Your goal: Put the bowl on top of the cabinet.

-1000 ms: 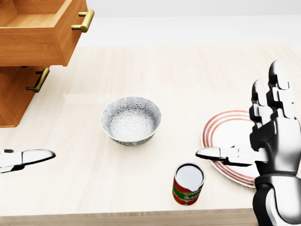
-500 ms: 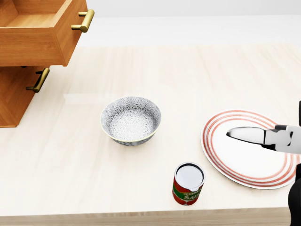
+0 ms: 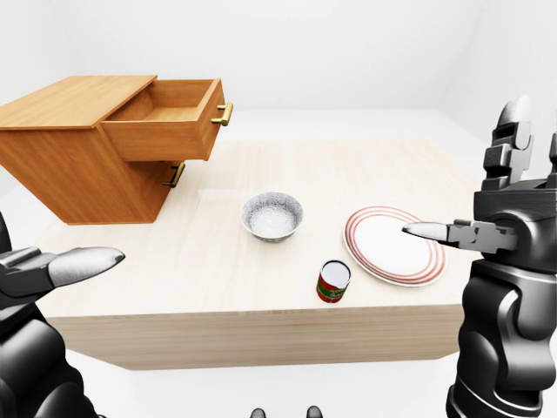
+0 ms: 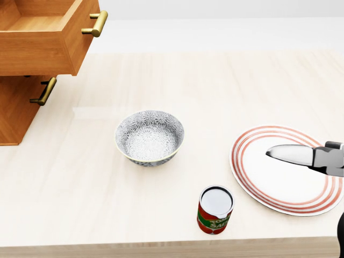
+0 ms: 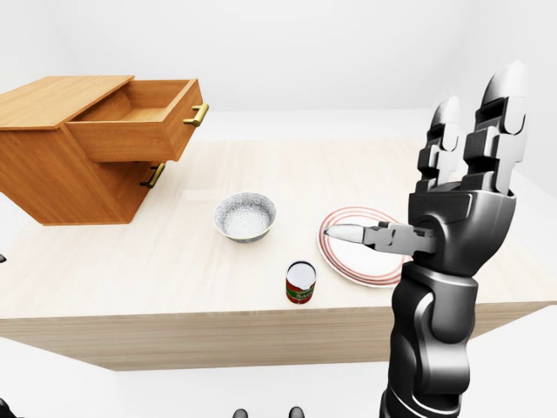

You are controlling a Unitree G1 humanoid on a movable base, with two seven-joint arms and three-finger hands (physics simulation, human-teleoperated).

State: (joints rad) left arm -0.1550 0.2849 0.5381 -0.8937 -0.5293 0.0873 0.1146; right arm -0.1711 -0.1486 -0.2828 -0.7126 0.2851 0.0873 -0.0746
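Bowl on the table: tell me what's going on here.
Nothing is being handled yet. The patterned bowl sits untouched on the table, between the wooden cabinet, whose top drawer is pulled open, and a red-ringed plate. A can stands near the table's edge. The robot's right hand is raised open, and its left hand is raised and open too. Both are empty.

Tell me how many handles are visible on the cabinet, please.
2. One handle is on the open top drawer; the other handle is just below it, on the cabinet front. Others may be hidden.
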